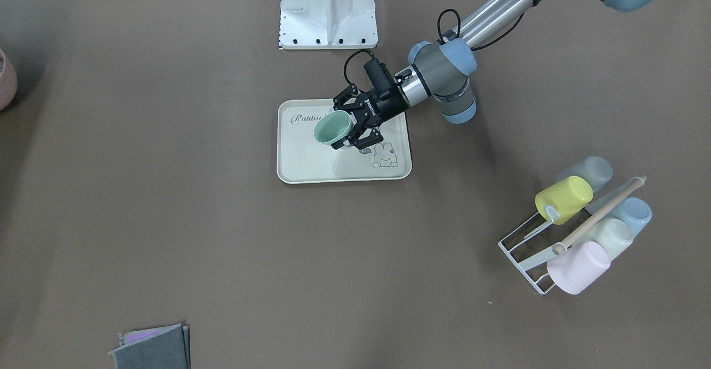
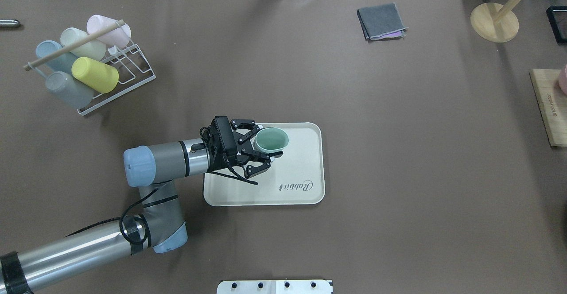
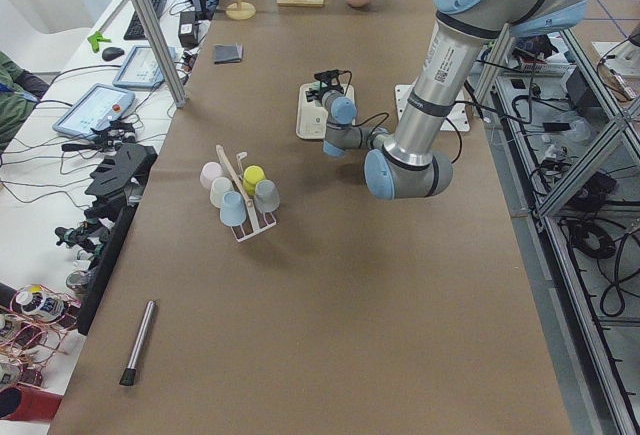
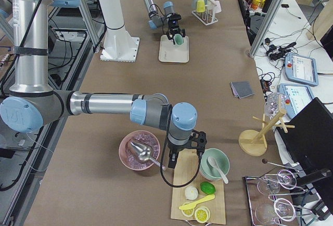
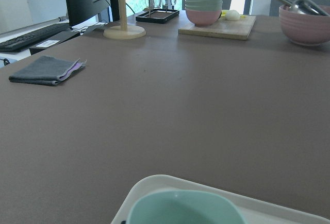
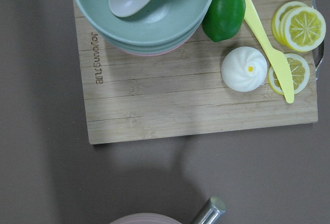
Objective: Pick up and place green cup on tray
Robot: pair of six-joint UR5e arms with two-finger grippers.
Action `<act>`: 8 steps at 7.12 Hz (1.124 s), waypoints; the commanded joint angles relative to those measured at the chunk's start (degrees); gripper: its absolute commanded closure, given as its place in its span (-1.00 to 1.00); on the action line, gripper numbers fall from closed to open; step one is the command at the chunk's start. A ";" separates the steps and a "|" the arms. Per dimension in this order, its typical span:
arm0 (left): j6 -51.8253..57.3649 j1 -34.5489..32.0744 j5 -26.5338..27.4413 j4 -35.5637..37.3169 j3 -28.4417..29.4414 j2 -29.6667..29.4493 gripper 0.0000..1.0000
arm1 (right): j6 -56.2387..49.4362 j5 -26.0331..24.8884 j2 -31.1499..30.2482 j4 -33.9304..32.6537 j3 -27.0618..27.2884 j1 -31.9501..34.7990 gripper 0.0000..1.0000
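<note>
The green cup (image 1: 332, 128) is a mint tumbler, tilted with its mouth up and outward, held over the cream tray (image 1: 311, 166) with the "Rabbit" script. My left gripper (image 1: 351, 128) is shut on the green cup, one finger on each side of its body. In the overhead view the cup (image 2: 271, 140) is over the tray's (image 2: 301, 165) upper-middle part, in my left gripper (image 2: 261, 148). The left wrist view shows the cup's rim (image 5: 185, 208) and the tray's edge (image 5: 154, 183). My right gripper (image 4: 190, 145) hovers over a wooden board; it is open.
A white wire rack (image 2: 133, 70) with several cups, among them a yellow-green one (image 2: 94, 74), stands at the far left. A folded grey cloth (image 2: 381, 21) lies at the back. The wooden board (image 6: 196, 95) with bowls and food and a pink bowl (image 4: 139, 150) are under the right arm.
</note>
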 commanded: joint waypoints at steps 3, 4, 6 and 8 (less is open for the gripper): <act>-4.37 0.83 -0.58 -2.25 1.55 -0.45 0.42 | -0.05 -2.00 -0.39 0.18 0.01 -0.19 -1.00; -4.37 1.27 -0.67 -1.72 1.64 -0.36 0.11 | 0.03 -1.91 -0.47 0.35 0.01 -0.19 -1.00; -3.58 1.28 -0.58 -1.27 1.38 1.30 -0.97 | 0.12 -1.65 -0.47 0.53 -0.07 -0.19 -1.00; -2.09 0.84 -0.49 -1.71 -1.51 4.90 -0.97 | 0.12 -1.56 -0.47 0.53 0.01 -0.19 -1.00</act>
